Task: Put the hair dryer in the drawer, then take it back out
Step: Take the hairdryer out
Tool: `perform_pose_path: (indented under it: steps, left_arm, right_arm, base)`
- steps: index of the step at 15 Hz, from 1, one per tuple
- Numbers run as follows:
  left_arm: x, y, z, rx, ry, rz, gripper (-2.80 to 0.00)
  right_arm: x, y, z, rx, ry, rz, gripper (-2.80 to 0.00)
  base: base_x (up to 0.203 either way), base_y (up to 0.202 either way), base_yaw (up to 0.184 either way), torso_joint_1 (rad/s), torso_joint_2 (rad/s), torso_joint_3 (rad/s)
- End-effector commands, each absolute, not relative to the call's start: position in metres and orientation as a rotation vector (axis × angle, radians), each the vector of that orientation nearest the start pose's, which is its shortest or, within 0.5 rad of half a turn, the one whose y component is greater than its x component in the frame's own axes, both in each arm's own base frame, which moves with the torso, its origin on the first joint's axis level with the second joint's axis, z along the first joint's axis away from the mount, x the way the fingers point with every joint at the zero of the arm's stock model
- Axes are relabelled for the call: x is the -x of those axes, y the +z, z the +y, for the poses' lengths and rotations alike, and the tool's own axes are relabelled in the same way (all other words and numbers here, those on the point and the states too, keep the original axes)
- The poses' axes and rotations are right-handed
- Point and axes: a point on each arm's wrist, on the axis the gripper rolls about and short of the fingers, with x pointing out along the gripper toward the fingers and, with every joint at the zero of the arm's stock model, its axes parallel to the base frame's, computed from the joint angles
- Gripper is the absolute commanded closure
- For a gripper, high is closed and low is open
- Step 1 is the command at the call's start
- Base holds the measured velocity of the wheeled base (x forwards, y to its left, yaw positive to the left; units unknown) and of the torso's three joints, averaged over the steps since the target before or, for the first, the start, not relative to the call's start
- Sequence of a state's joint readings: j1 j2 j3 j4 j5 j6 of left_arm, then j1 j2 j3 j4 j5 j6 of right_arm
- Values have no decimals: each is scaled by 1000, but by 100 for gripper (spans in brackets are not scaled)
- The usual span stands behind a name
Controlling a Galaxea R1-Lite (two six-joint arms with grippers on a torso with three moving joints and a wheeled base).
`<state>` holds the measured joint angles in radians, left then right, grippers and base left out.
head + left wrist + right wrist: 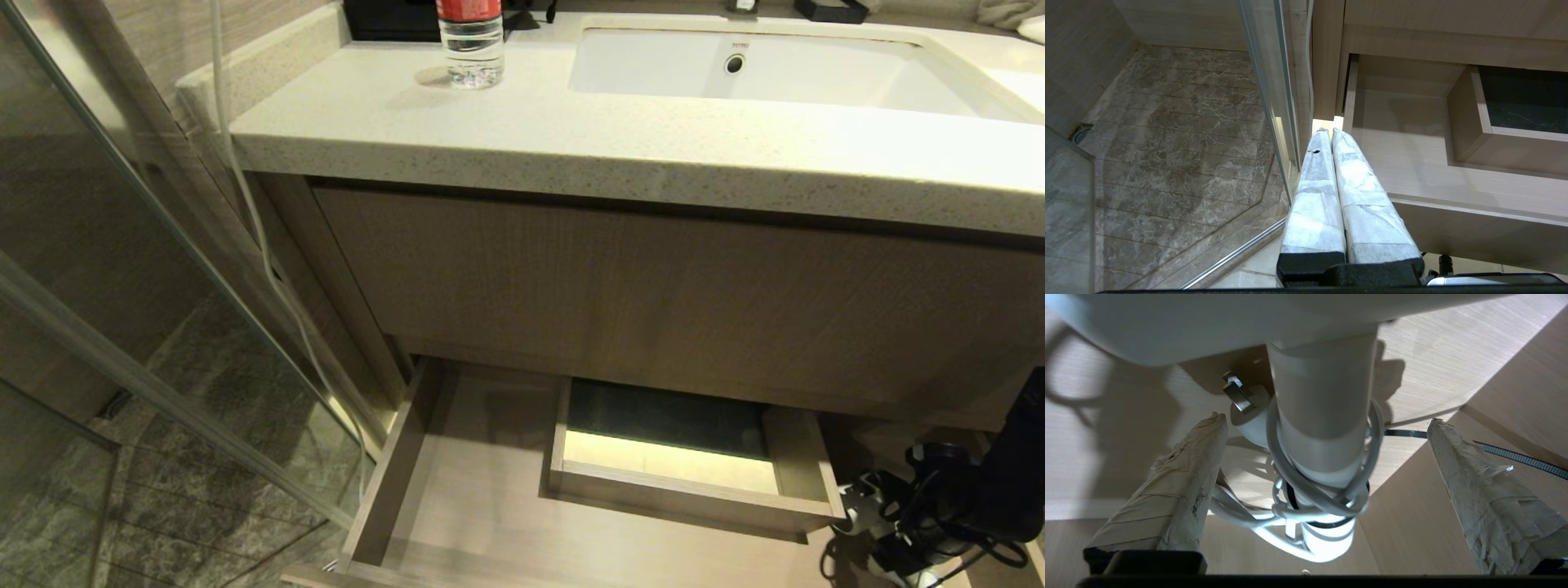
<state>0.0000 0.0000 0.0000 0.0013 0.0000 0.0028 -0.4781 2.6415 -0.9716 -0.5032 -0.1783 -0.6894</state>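
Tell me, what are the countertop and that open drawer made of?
The countertop looks like pale speckled stone or composite, smooth with a soft sheen. The drawer seems to be light wood-grain board, likely laminate or veneer, matte with fine straight grain lines.

Small grey lettering is showing on the back wall of the white sink basin (784, 77), just above its round overflow hole (735, 63); it seems to be reading "TOTO", though it is too small to be sure. The red label on the water bottle (471, 41) is not showing any legible words.
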Motion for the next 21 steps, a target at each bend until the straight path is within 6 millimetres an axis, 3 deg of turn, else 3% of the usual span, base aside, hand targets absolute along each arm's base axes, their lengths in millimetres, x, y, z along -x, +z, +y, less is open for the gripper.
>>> perform_pose_path:
  steps: [1, 16, 17, 21]
  left_arm:
    - [23, 75, 0, -3, 0, 2, 0]
    - [23, 75, 0, -3, 0, 2, 0]
    - [23, 75, 0, -3, 0, 2, 0]
    - [23, 75, 0, -3, 0, 2, 0]
  right_arm:
    - [-319, -141, -169, 412, -139, 1320, -280]
    - [-330, -153, -165, 434, -116, 1300, -280]
    - [-331, -153, -165, 437, -117, 1297, 0]
    - [-332, -151, -166, 437, -123, 1291, 0]
  base:
    - [0, 0, 0, 0, 0, 0]
    - [0, 0, 0, 0, 0, 0]
    - [0, 0, 0, 0, 0, 0]
    - [0, 0, 0, 0, 0, 0]
